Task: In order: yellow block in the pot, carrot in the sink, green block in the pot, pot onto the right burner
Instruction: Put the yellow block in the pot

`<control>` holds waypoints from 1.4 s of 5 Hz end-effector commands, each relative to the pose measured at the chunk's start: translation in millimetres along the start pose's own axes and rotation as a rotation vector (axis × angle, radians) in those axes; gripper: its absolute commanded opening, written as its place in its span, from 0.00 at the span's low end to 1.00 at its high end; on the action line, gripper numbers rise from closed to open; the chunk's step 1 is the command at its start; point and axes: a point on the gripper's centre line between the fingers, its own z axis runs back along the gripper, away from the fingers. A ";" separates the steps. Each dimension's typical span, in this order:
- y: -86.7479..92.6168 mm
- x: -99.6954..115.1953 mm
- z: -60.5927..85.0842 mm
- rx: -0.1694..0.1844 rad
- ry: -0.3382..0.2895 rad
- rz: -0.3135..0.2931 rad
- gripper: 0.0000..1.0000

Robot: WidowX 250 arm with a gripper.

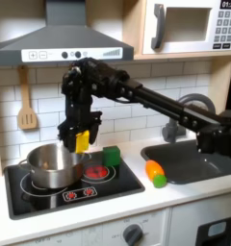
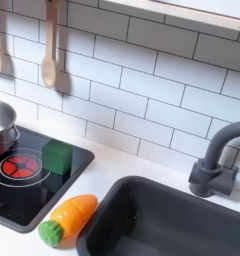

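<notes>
1. gripper (image 1: 81, 140) is clamped on the yellow block (image 1: 82, 142), mid-left of the first exterior view, just above the pot (image 1: 54, 165); lined up to drop it in, I'd guess
2. carrot (image 2: 68, 220) lies on the counter just beside the sink (image 2: 162, 225), lower centre of the second exterior view

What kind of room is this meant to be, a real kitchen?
It looks like a toy play kitchen: a small stovetop with red burners, a dark grey sink with an arched faucet, and a microwave above.

White counter (image 2: 132, 165) (cooktop (image 1: 50, 197) inset) bears the carrot (image 2: 68, 220) beside the sink (image 2: 162, 215).
</notes>
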 end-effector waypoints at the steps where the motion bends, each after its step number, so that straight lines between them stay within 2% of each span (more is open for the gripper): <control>1: 7.2 15.9 -3.5 0.026 -0.044 0.024 0.00; 2: 12.4 21.0 -17.3 0.020 -0.009 0.049 0.00; 4: 17.1 31.0 -25.3 0.016 0.016 0.056 0.00; 5: 23.2 27.9 -32.0 0.024 0.032 0.063 0.00; 6: 22.0 26.4 -36.1 0.023 0.032 0.055 0.00; 7: 23.1 20.9 -49.9 0.031 0.062 0.055 0.00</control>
